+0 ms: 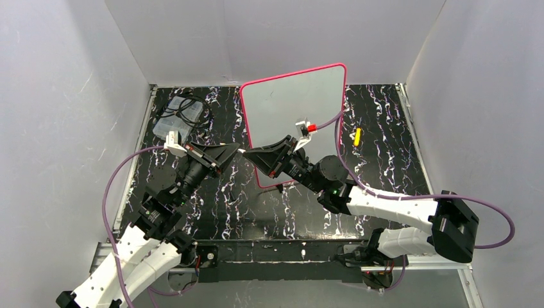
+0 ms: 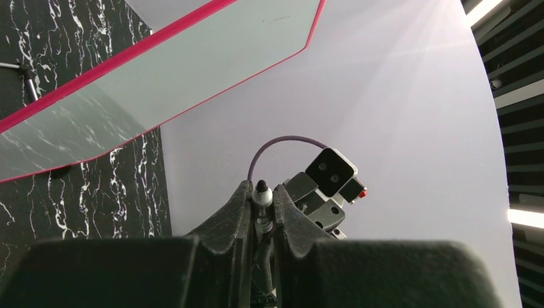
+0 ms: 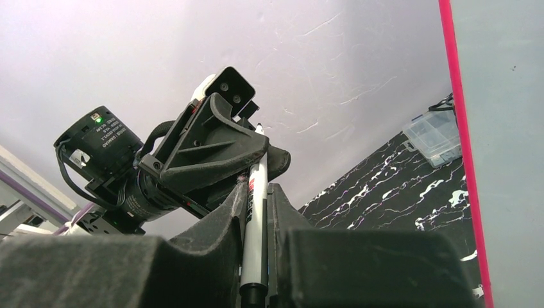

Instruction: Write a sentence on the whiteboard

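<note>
Left hand point(image 2: 262, 190) | clamped on marker point(image 2: 261, 200) | right hand point(image 3: 257, 187) | gripping same marker

Light in the top view is even and diffuse: the walls point(image 1: 58, 96) are bright and shadows on the table point(image 1: 385, 163) are soft. In the left wrist view a white glare blooms at one o'clock, and overexposed strips point(image 2: 525, 217) burn at three (detail there is lost). The left gripper point(image 2: 262, 190) is dark and blurred towards six o'clock, as is the right gripper point(image 3: 256, 186) in its own view.
</note>
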You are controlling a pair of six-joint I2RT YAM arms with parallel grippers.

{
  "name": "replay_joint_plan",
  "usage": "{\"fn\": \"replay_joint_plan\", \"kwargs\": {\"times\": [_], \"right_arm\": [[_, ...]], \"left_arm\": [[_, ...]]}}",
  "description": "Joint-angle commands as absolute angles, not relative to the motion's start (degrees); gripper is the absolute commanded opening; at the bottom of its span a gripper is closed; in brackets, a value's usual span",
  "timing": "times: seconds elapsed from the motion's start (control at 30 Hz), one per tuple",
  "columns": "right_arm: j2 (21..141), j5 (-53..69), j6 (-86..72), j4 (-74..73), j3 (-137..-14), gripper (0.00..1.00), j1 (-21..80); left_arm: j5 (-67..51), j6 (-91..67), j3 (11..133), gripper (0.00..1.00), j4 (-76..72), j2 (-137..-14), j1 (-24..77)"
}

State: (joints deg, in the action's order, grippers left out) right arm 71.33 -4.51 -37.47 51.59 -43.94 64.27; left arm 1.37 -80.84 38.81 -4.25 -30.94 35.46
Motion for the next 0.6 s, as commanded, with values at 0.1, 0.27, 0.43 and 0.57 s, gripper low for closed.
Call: {"fn": "replay_joint_plan", "kwargs": {"times": [0.1,0.27,0.43,0.57], "right_arm": [[68.2,-7.0,-34.0,51.7,-48.0,0.01,64.6],[63.6,-9.4,-27.6,40.9,-50.2,0.01,64.6],[58.6,-12.0,-21.9,27.3,-54.0,0.01,64.6],[55.0,-15.9,-17.8,14.5,-57.8,0.01,64.6]], "left_arm": [[0.7,-77.6,37.8,0.42,-2.0,-30.0,35.6],[-3.3,-70.2,40.3,0.90,9.1,-26.7,35.6],[-6.2,-55.5,49.5,0.98,23.2,-27.0,35.6],[-10.6,-40.1,59.2,0.98,32.8,-32.7,35.6]]}}
